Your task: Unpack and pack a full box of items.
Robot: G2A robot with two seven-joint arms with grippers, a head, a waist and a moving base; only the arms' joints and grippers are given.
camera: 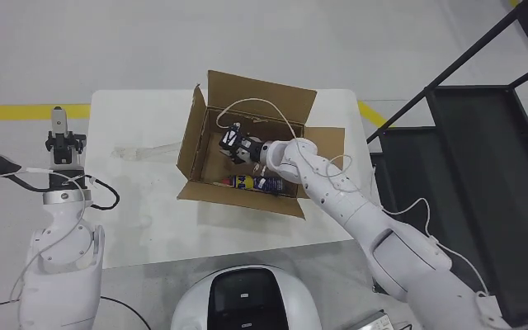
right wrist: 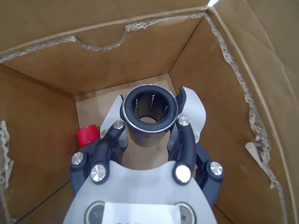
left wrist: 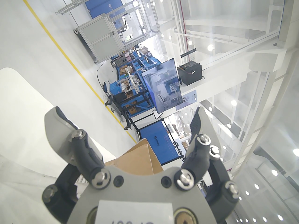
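Note:
An open cardboard box (camera: 191, 144) stands on the white table (camera: 140, 214). My right gripper (camera: 232, 142) is inside the box, shut on a black and silver cylindrical bearing (right wrist: 149, 115) held between its fingers (right wrist: 192, 108) above the box floor (right wrist: 88, 108). A blue and yellow spray can (camera: 256, 182) with a red cap (right wrist: 87, 135) lies on the box floor beside the gripper. My left gripper (camera: 60, 142) is raised at the table's left edge, open and holding nothing, its fingers (left wrist: 58, 127) spread wide with the box corner (left wrist: 140, 157) behind them.
A clear plastic bag (camera: 147, 153) lies on the table left of the box. A white cable (camera: 260, 107) loops over the box's back flap. Black metal stairs (camera: 462, 148) stand to the right of the table.

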